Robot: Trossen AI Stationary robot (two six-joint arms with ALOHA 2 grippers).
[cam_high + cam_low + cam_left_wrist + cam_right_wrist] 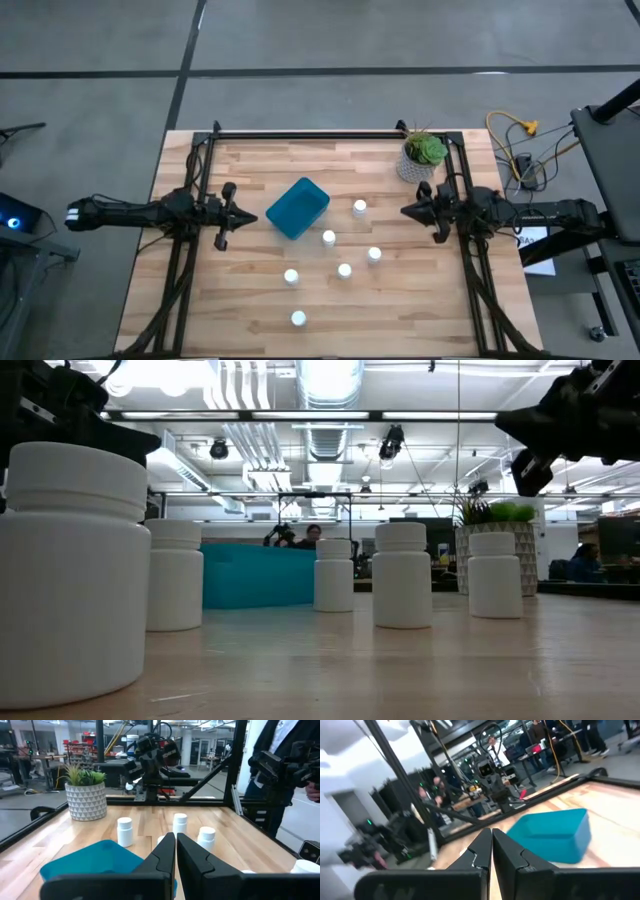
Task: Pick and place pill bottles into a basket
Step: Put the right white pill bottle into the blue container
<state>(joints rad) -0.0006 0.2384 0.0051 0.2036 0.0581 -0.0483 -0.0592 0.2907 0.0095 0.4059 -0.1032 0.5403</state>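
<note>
- Right now I see the left end effector hanging over the left side of the worktop, just left of the basket, fingers pressed shut and holding nothing.
- My right end effector sits over the right side, also fully closed and empty, pointing inward toward the bottles.
- From above, the teal basket rests left of centre, turned at an angle, with nothing visible inside it.
- All six pill bottles stand upright on the wood, outside the basket: one just right of the basket, one near its near-right corner, one further right, one beside that, one nearer me, and the last closest to the near edge.
- A potted plant sits at the far right corner, well apart from the bottles.
- In the left wrist view a person in dark clothing stands beyond the right edge of the worktop.
</note>
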